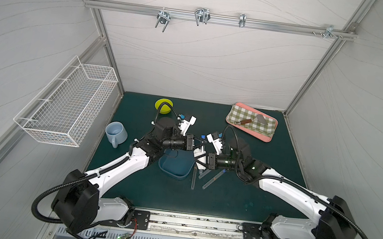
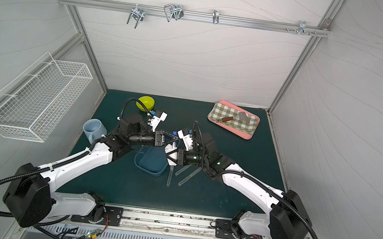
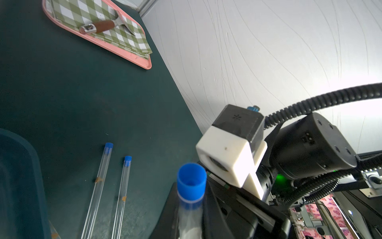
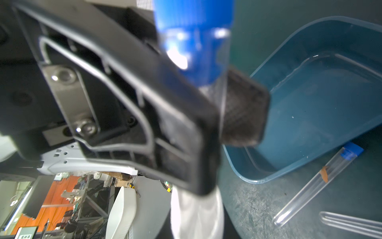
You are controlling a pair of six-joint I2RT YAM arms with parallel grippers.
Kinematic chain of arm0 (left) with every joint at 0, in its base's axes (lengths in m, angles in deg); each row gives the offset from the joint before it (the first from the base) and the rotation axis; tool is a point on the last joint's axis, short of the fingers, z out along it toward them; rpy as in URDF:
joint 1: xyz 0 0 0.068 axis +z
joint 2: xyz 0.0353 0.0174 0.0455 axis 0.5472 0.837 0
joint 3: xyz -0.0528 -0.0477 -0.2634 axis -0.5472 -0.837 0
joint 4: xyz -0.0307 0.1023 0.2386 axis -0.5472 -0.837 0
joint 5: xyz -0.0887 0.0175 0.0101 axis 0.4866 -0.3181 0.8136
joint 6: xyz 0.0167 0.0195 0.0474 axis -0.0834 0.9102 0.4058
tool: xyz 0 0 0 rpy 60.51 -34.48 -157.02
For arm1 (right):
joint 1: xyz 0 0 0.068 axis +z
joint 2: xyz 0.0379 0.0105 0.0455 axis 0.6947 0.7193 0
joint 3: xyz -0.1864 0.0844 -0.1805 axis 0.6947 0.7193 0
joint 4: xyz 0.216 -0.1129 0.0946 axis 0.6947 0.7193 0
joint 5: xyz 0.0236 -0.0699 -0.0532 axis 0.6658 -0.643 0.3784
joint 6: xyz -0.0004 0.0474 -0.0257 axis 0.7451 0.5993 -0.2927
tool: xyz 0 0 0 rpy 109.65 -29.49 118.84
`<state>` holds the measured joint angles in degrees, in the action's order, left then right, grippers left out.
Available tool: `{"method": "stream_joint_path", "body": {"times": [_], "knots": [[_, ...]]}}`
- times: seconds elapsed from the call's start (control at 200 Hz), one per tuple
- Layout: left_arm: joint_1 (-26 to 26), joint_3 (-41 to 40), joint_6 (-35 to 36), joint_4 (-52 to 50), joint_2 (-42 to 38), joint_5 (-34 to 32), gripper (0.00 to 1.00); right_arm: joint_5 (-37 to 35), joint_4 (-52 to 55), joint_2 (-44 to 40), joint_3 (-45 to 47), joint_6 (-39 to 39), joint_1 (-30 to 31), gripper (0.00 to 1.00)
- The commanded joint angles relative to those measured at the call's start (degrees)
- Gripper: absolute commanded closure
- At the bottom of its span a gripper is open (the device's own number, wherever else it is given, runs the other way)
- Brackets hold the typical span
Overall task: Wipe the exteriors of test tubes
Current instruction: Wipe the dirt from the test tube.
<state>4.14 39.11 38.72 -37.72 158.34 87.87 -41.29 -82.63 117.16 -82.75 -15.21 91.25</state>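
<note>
My left gripper (image 1: 202, 143) is shut on a clear test tube with a blue cap (image 1: 203, 137), held nearly upright above the mat. In the left wrist view the cap (image 3: 191, 182) stands out past the dark fingers (image 3: 215, 207). My right gripper (image 1: 198, 158) is shut on a white cloth (image 4: 196, 213) wrapped round the tube's lower part, just below the left fingers. Three more test tubes (image 1: 204, 173) lie on the green mat under the right gripper. One of them shows an orange mark (image 4: 323, 174).
A blue tub (image 1: 173, 176) sits beside the lying tubes, under the left wrist. A light blue mug (image 1: 115, 132) and a yellow-green bowl (image 1: 163, 106) stand at the left. At the back right is a pink tray (image 1: 267, 138) with a checked cloth and a scraper. A wire basket (image 1: 66, 106) hangs on the left wall.
</note>
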Motion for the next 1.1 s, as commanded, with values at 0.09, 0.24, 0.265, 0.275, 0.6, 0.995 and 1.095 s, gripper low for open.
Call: {"method": "stream_joint_path", "body": {"times": [0.09,0.24,0.265,0.275,0.6,0.995,1.095], "knots": [[0.1,1.2,0.6,2.0,-0.6,0.7,0.91,2.3,-0.9,2.2,-5.2,-0.6,-2.7,0.81],[0.1,0.9,0.6,2.2,-0.3,0.5,0.91,2.2,-1.3,0.4,-2.7,0.4,-1.4,0.81],[0.2,0.8,0.6,2.2,-0.4,0.4,0.91,1.8,-0.9,-0.2,-2.2,0.4,-1.0,0.81],[0.2,0.8,0.6,2.1,-0.4,0.3,0.91,1.6,-0.8,-0.3,-2.0,0.4,-0.8,0.81],[0.8,0.6,0.3,2.5,-0.1,0.2,0.91,-1.7,-1.4,-3.1,3.2,2.3,1.5,0.80],[0.7,0.2,0.1,2.5,-0.8,0.2,0.91,4.1,-1.1,4.5,-8.4,-1.4,-5.0,0.79],[0.7,0.2,-0.1,2.8,-0.6,0.2,0.91,4.6,-1.0,4.4,-7.9,-1.3,-4.9,0.79]]}}
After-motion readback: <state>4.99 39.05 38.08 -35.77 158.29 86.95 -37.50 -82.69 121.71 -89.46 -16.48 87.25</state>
